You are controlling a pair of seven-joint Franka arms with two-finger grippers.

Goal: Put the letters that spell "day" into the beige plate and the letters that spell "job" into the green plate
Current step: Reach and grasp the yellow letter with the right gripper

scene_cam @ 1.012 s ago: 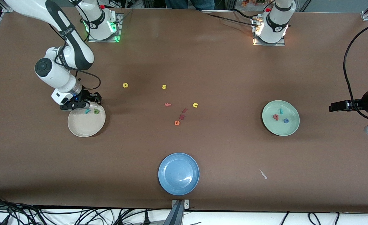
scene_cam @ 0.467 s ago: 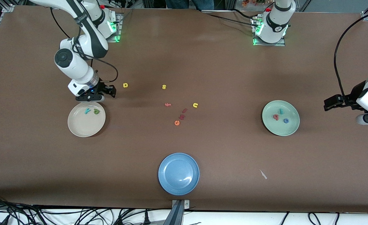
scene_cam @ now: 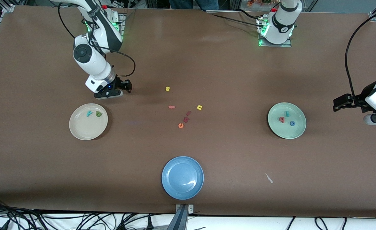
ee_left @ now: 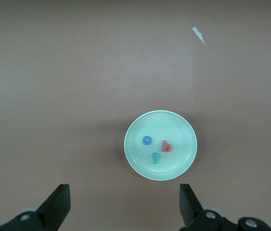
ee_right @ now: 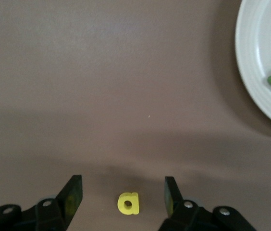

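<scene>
Right end effector [scene_cam: 124,87] hangs over the yellow letter [ee_right: 128,203], fingers spread with nothing between them. In the right wrist view the letter lies on bare desk [scene_cam: 207,64], centred in the gap between the fingers. It is hidden under the end effector in the front view. Letter is small, rounded, with a hole, roughly square in outline with no clear long axis. Likely next: straight descent and pinch; right arm is the nearer one.

Beige plate [scene_cam: 79,129] is nearer the front camera than the end effector and holds the green letter [scene_cam: 98,113] and teal y [scene_cam: 89,113].

Green plate [scene_cam: 298,127] holds b [scene_cam: 282,119], o [scene_cam: 292,123] and j [scene_cam: 287,113].

Left end effector [scene_cam: 340,104] waits at its end of the desk, spread wide, empty.
</scene>
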